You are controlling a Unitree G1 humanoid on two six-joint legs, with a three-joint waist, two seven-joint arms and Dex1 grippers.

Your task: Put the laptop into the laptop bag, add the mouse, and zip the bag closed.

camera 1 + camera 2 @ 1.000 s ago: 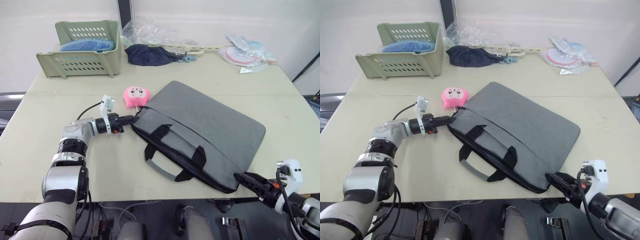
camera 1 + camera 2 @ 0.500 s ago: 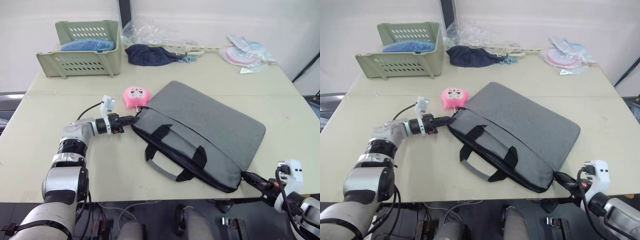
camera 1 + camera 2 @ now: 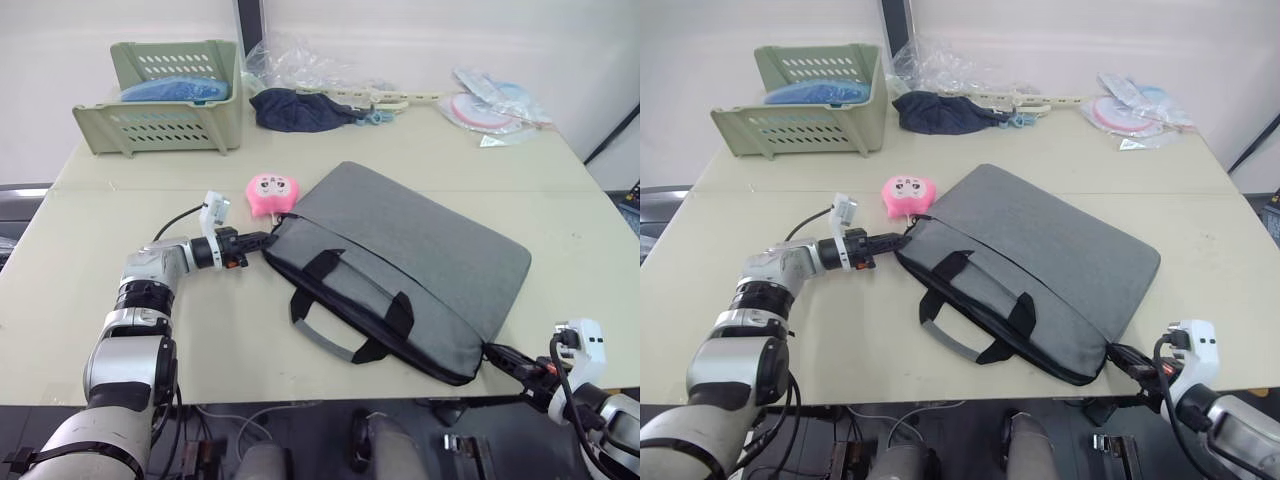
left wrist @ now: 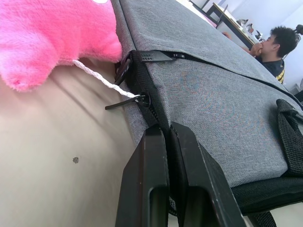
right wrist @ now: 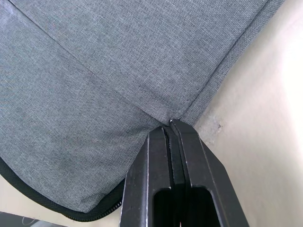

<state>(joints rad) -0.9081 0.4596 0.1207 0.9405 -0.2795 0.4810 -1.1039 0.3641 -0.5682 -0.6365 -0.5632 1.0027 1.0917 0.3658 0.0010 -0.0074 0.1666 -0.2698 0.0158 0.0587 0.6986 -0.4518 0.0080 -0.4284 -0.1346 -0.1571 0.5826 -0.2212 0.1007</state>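
Observation:
The grey laptop bag (image 3: 400, 250) lies flat on the table with its black handles (image 3: 345, 320) toward me and its zipper line looking closed. My left gripper (image 3: 266, 240) is shut on the black trim at the bag's left corner (image 4: 156, 113), just below a zipper pull (image 4: 119, 102). At the bag's near right corner (image 5: 177, 111), my right gripper (image 3: 492, 351) is shut with its tips touching the seam. The laptop and the mouse are hidden.
A pink plush toy (image 3: 273, 190) lies against the bag's left corner. A green basket (image 3: 165, 100), a dark cloth (image 3: 300, 108), clear plastic bags and packets sit along the far edge. A person (image 4: 272, 45) sits beyond the table. The near table edge (image 3: 300, 395) runs just below the bag.
My right gripper has drawn back slightly to the right, from over the bag's near corner to its tip. The left gripper and the bag have stayed put.

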